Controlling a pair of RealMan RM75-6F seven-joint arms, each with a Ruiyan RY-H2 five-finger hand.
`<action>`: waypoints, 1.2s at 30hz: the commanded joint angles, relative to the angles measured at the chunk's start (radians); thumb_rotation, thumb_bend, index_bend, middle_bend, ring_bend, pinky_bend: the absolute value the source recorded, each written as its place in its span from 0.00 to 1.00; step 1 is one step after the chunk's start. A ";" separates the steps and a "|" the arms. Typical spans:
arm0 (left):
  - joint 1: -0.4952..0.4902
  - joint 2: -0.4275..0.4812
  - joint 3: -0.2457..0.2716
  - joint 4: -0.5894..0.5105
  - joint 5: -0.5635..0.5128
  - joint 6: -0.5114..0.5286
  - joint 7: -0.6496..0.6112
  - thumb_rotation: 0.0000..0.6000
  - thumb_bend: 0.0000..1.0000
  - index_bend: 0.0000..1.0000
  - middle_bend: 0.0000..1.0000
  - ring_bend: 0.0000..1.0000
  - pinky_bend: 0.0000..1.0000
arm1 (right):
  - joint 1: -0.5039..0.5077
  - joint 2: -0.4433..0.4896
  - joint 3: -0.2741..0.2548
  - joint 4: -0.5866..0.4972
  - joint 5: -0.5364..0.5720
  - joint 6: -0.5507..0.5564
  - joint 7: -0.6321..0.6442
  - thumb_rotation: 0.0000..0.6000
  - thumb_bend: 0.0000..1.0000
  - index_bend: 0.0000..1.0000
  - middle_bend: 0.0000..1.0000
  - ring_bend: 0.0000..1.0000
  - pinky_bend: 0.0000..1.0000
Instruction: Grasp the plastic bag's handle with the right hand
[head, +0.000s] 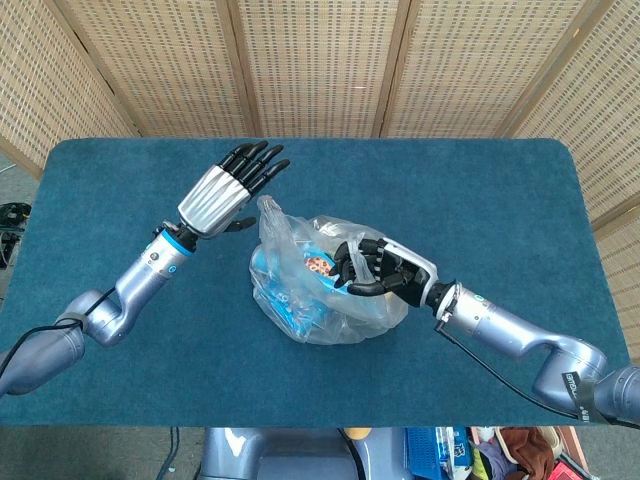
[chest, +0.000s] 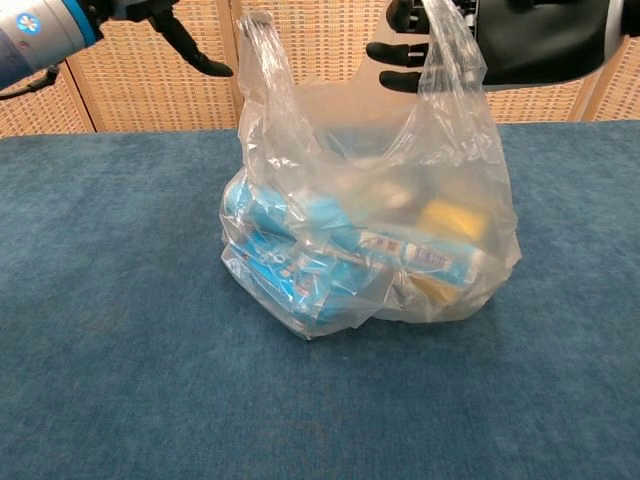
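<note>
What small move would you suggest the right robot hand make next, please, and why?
Probably close its fingers: the right robot hand sits at the bag's right handle with fingers only loosely curled, so the plastic bag looks not yet firmly gripped.

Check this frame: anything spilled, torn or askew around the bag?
Nothing stands out. The plastic bag sits upright on the table, contents inside. The right hand is at one handle; the left hand hovers open nearby.

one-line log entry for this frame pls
right hand: holds bag handle | left hand: open, beside other handle | plastic bag: on table
</note>
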 joint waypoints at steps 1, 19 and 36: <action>-0.026 -0.029 0.006 0.034 -0.017 -0.018 -0.009 1.00 0.17 0.00 0.00 0.01 0.13 | 0.002 0.000 -0.006 0.004 -0.010 0.005 0.008 1.00 0.00 0.42 0.57 0.35 0.35; -0.137 -0.208 -0.044 0.135 -0.138 -0.017 0.026 1.00 0.28 0.19 0.07 0.16 0.30 | 0.020 0.014 -0.054 0.026 -0.084 0.070 0.078 1.00 0.00 0.42 0.57 0.35 0.35; -0.097 -0.150 -0.035 0.067 -0.119 0.184 -0.014 1.00 0.38 0.24 0.10 0.17 0.32 | 0.019 0.015 -0.080 0.043 -0.045 0.084 0.081 1.00 0.00 0.42 0.57 0.35 0.35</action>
